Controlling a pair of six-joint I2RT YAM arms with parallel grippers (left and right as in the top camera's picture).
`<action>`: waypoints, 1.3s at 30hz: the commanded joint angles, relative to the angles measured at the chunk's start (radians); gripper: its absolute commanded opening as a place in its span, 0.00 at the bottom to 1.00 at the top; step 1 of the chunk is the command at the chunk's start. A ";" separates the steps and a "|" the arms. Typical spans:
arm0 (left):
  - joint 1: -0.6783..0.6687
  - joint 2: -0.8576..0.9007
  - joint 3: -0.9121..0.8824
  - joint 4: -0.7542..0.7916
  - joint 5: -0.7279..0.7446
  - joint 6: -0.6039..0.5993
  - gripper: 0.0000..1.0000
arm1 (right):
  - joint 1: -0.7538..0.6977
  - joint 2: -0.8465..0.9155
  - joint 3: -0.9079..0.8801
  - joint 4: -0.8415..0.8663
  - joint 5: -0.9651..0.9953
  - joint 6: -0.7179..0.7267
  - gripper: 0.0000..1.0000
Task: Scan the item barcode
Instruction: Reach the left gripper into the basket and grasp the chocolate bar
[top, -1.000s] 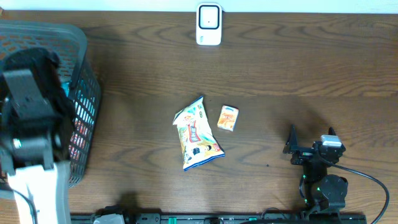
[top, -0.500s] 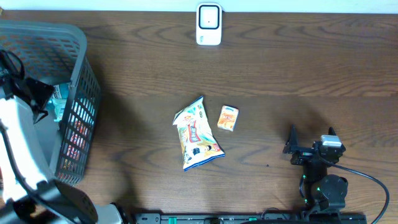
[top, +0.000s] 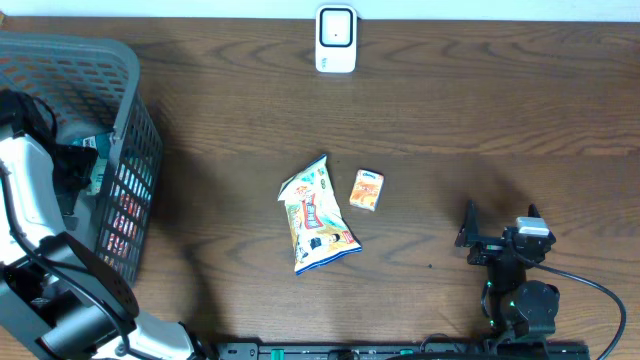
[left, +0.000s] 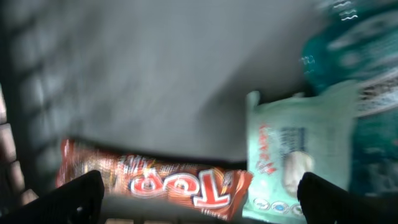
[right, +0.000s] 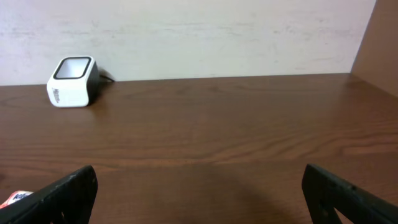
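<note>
1. the dark wooden desk (top: 450, 110) fills the overhead view.
2. a grey mesh basket (top: 128, 90) stands at the desk's far left edge, with several packaged items inside.
3. the left arm (top: 25, 200) reaches down into the basket. its left fingers (left: 68, 202) are spread wide and hold nothing; they hang above the goods on the basket floor, one tip at each lower corner of the wrist view.
4. the right arm (top: 520, 300) sits at the near right of the desk, well apart from every item. its right fingers (right: 62, 196) are spread wide and empty, facing the back wall.
5. a snack bag (top: 318, 215) lies flat near the middle of the desk, its long side running front to back.
6. in the basket, a teal package (left: 360, 50) lies at the upper right of the left wrist view, blurred.
7. a red wrapper (left: 168, 183) with white lettering lies across the basket floor, directly between the left fingers.
8. a pale green pack (left: 289, 149) lies just beside the red wrapper's right end, against the teal package.
9. the white scanner (top: 336, 40) stands at the desk's back edge, near centre, well apart from both arms.
10. a small orange box (top: 367, 189) lies just right of the snack bag, not touching it.
</note>
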 joint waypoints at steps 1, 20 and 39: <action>0.006 0.025 -0.004 -0.046 0.049 -0.232 0.98 | 0.004 -0.001 -0.002 -0.004 -0.002 -0.008 0.99; 0.006 0.038 -0.270 0.009 0.067 -0.832 0.98 | 0.004 -0.001 -0.002 -0.004 -0.002 -0.008 0.99; 0.010 0.034 -0.517 0.333 -0.017 -0.708 0.07 | 0.004 -0.001 -0.002 -0.004 -0.002 -0.008 0.99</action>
